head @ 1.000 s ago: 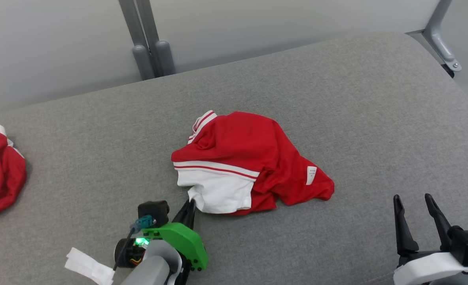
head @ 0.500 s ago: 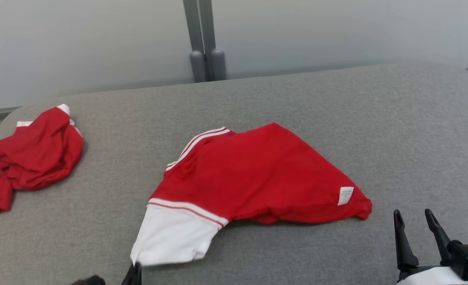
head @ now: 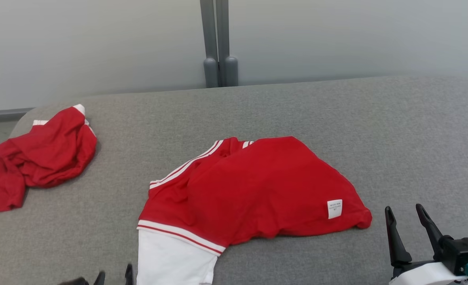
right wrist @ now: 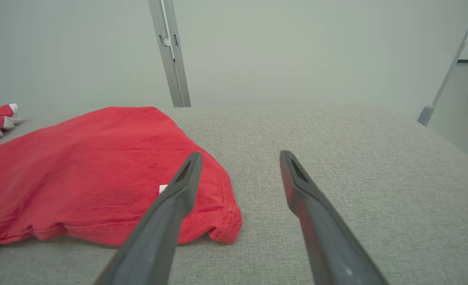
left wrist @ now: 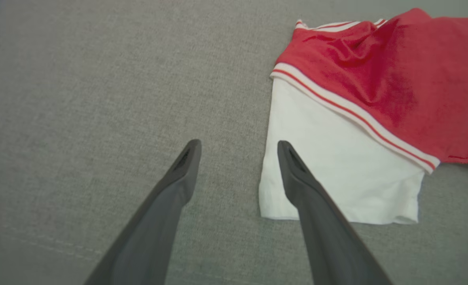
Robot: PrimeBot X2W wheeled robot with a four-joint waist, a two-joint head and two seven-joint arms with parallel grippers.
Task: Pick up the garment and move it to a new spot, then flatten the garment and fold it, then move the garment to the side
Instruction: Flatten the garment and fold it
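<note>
Where it lay spread on the grey cushion [head: 336, 118], the red garment [head: 253, 190] turned its white sleeve [left wrist: 336, 170] toward the left gripper [left wrist: 238, 143], whose fingers stood wide apart and empty at the sleeve's edge. Near its labelled corner the right gripper [head: 404, 208] gaped equally wide, holding nothing. A second red garment [head: 40, 158] lay bunched far left.

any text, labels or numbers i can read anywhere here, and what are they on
White tag on the garment: a few printed lines, too small and blurred to read.
Nothing else here carries words, numbers or signs.
</note>
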